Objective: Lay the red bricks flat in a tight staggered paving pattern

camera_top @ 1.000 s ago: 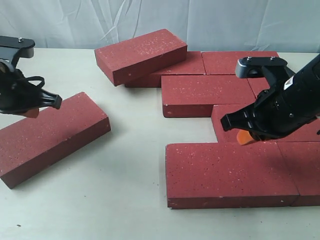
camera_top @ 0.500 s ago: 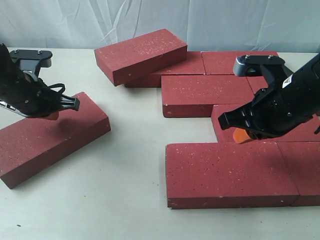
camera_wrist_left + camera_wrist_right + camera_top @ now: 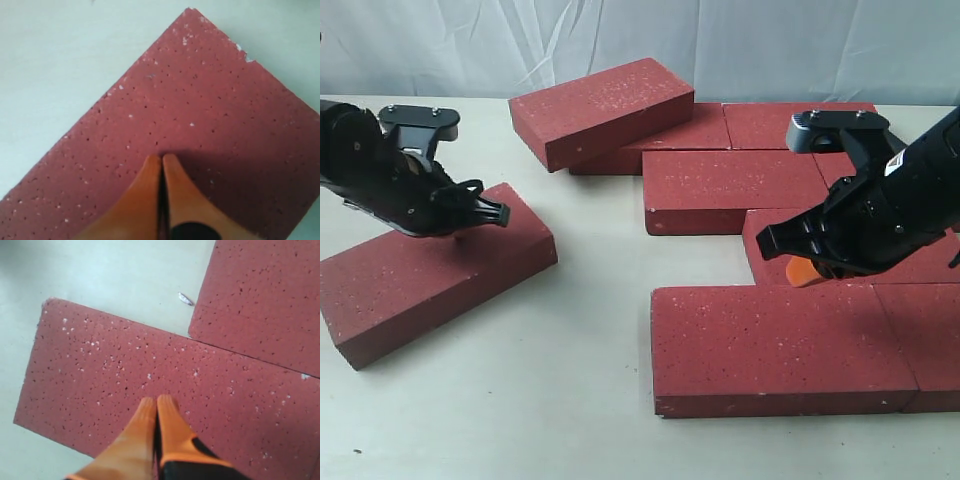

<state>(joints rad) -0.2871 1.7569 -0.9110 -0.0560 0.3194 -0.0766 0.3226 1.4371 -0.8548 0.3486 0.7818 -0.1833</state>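
While the left gripper (image 3: 498, 213), pinched shut and empty, rests tip-down on the loose brick (image 3: 420, 275) beneath it, this looks like a sliding step (push, not lift). Next it likely needs a shove toward the paved bricks (image 3: 780, 345) under the right gripper (image 3: 804, 272), also shut and empty, across the cream table (image 3: 580, 400) before a white curtain (image 3: 770, 40).

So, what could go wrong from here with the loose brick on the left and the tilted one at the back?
1. The left gripper is shut, tips on the loose brick near one end; a push there may turn it, so it meets the front brick skewed.
2. The tilted brick leans on the back row; a bump could slide it off.
3. The right gripper, also shut, hangs low over the laid bricks, in the left arm's likely path.
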